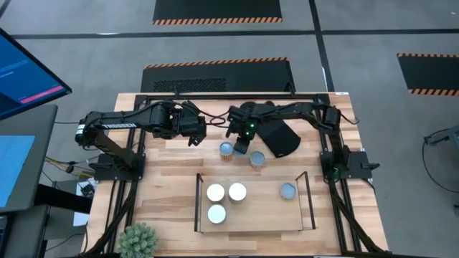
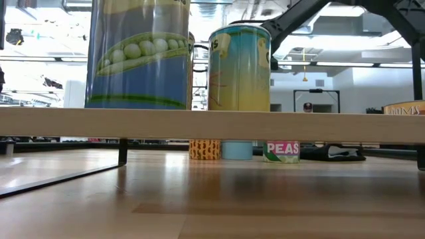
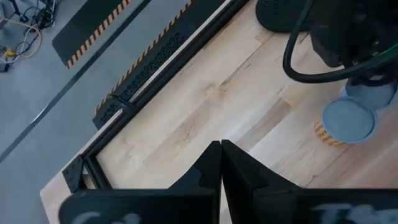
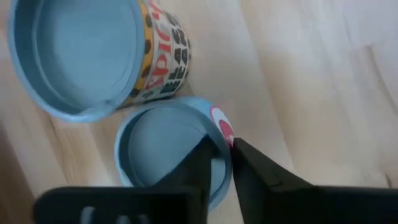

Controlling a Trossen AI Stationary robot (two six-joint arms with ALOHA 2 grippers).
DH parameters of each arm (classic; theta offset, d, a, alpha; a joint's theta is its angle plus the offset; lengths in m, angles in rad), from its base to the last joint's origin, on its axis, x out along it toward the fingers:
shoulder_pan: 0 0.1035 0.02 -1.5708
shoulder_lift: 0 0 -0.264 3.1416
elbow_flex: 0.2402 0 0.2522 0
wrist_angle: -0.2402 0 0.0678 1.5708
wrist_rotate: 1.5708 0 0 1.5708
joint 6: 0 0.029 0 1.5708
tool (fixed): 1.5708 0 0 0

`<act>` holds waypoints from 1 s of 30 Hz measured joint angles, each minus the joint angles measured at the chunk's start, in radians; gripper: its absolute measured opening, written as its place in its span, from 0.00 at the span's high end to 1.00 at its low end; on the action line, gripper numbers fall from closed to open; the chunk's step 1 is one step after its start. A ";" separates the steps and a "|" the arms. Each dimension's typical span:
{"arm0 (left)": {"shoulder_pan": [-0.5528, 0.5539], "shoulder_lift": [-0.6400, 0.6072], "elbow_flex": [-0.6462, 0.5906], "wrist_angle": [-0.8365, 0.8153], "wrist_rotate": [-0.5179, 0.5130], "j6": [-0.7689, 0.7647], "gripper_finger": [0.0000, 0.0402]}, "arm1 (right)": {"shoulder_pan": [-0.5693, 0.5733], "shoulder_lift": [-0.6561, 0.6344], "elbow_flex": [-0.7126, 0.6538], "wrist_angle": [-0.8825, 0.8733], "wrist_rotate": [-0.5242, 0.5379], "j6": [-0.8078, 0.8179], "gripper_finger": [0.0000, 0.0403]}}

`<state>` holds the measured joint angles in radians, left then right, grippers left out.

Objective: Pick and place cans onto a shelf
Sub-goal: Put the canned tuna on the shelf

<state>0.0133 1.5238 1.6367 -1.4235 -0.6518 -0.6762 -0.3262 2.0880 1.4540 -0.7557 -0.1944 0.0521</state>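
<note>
Target can [image 4: 165, 146] stands upright on table [image 1: 172, 161], axis vertical, directly under right gripper [image 4: 222, 163]; fingers nearly pinched together over its rim, holding nothing. Second can [image 4: 87, 53] just beside it. Shelf [image 1: 305, 193] w/ four cans lies nearer the camera side. Left gripper [image 3: 221, 163] clenched, empty, farther off — right arm's the closer one.

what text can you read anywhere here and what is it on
"PEAS" on the green and pink can standing on the table behind the shelf, low view.
"EAS", black letters cut off, on the orange-patterned can near the right gripper, right wrist view.
Lettering on a can at the right edge, low view: too blurred to read.
The tall pea-picture can shows no readable words.
</note>
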 joint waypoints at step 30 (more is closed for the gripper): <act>0.000 0.000 0.000 0.003 0.000 0.001 1.00 | 0.467 -0.574 -0.006 -0.381 0.179 0.210 0.99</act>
<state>0.0132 1.5242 1.6367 -1.4207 -0.6514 -0.6754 0.1404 1.5138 1.4475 -1.1364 -0.0151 0.2623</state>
